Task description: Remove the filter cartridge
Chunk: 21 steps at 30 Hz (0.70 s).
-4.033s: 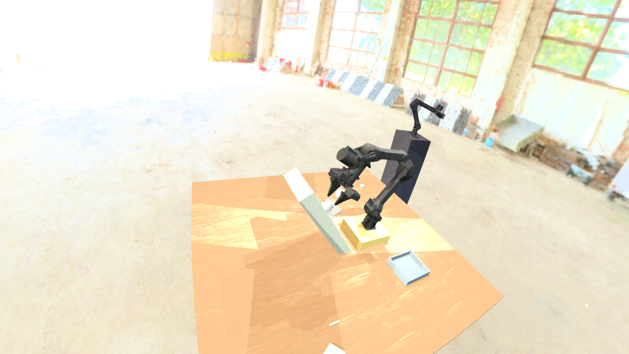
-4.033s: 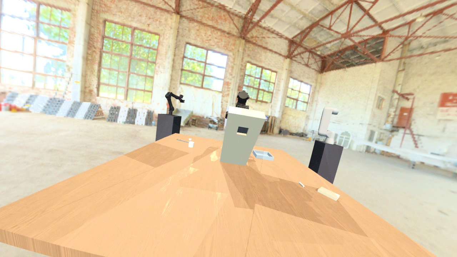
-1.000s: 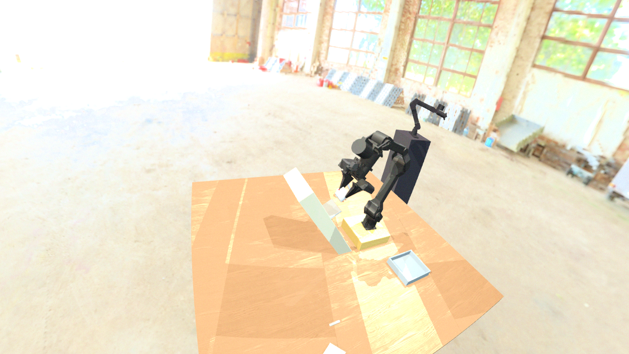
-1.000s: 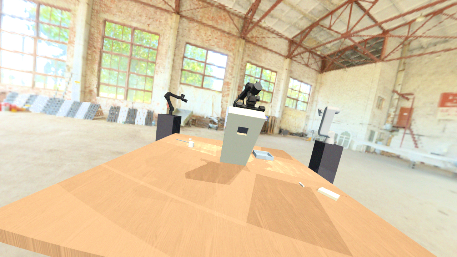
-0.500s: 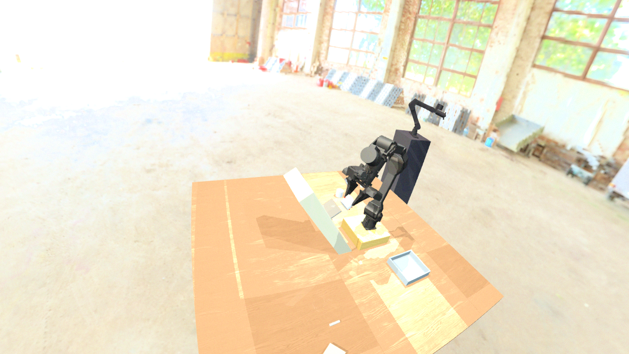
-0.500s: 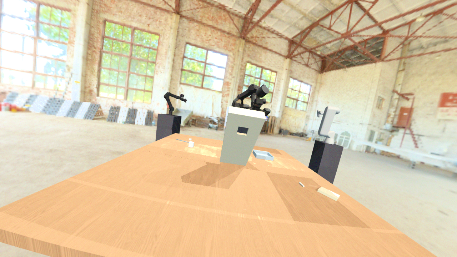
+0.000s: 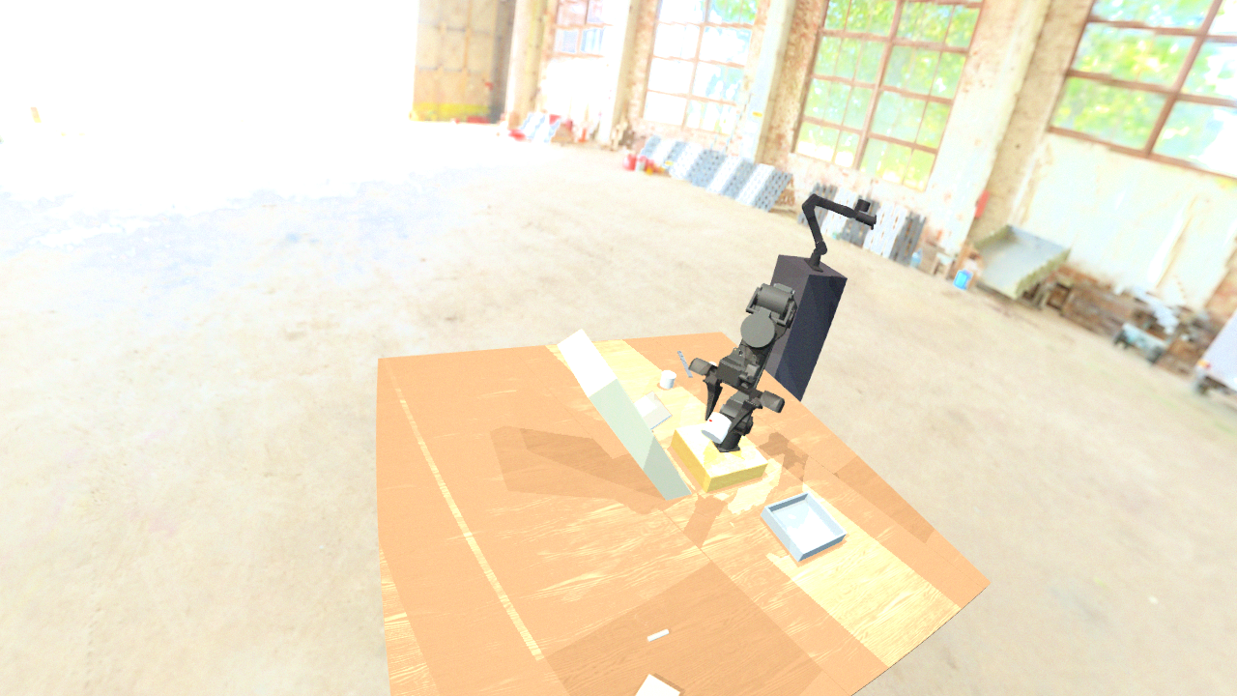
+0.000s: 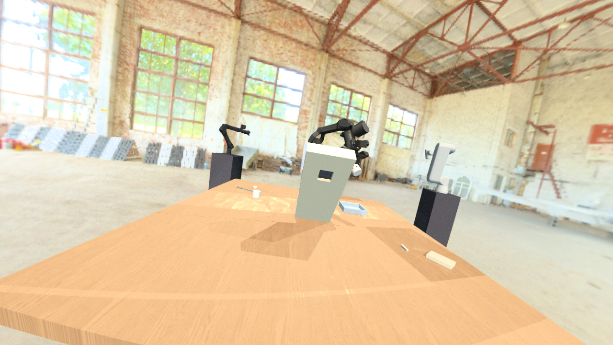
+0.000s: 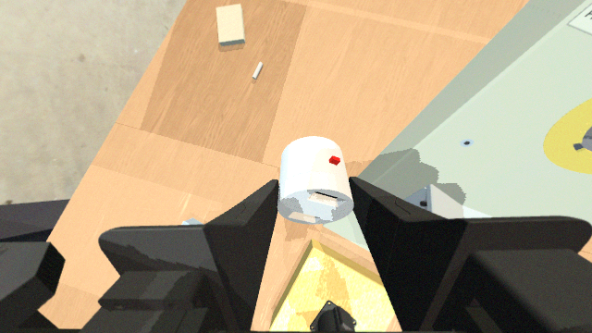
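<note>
The white round cartridge is out of the panel, in the air, with a red mark on its side and slots on its pale end face. My gripper is shut on it, one black finger on each side. The sloping pale green service panel stands beside it; its yellow ring and part of the socket show at the right in the wrist view. The grey-blue tray lies on the table, apart from the cartridge; the wrist view shows only a sliver of it.
My arm's base stands on a yellow block. A pale bracket is at the panel's front. A white cup, a small white stick and a cream block lie farther off.
</note>
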Each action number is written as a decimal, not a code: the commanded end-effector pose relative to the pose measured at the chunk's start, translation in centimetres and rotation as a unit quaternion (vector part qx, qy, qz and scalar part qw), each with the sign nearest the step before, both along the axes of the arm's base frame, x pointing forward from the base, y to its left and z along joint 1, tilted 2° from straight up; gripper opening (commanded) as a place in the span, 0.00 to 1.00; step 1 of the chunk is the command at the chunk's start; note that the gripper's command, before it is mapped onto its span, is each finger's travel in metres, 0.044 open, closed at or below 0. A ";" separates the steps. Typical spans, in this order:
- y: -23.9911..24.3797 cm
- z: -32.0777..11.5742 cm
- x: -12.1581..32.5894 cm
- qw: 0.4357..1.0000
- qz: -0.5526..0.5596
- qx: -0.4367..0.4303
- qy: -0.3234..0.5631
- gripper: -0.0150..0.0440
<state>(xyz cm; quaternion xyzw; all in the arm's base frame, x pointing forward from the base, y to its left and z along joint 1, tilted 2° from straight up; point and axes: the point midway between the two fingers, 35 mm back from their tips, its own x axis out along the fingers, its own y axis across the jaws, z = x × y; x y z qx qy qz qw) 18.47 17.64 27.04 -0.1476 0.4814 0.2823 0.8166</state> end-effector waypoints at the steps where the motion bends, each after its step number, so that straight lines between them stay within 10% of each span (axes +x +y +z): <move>1: 1.5 -0.3 -1.3 0.999 0.052 0.005 -0.003 0.25; 21: 7.3 -2.3 -9.5 0.949 0.314 0.017 -0.014 0.25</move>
